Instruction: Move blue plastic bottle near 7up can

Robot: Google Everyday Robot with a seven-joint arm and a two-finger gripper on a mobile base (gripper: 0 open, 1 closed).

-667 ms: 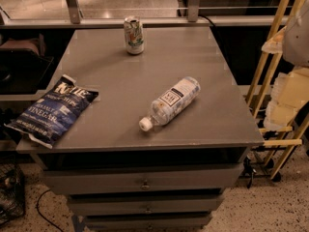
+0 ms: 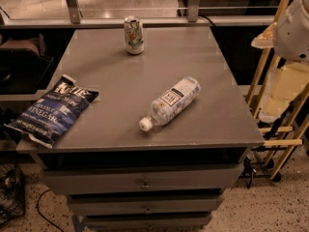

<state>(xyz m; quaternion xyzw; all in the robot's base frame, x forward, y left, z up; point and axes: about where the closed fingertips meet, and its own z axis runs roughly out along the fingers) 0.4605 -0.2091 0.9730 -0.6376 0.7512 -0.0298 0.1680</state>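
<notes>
The blue plastic bottle (image 2: 171,103) lies on its side near the middle right of the grey table top (image 2: 106,76), with its white cap pointing to the front left. The 7up can (image 2: 133,35) stands upright near the table's back edge, well apart from the bottle. My gripper is partly in view. Its beige fingers and a white rounded part of the arm (image 2: 293,28) show at the upper right edge, off to the side of the table.
A dark blue chip bag (image 2: 50,110) lies at the table's front left corner and overhangs the edge. A yellow wooden rack (image 2: 277,105) stands close to the table's right side. Drawers (image 2: 145,182) sit under the table top.
The white arm part at the right edge has shifted slightly. The bottle, the can and the chip bag have not moved.
</notes>
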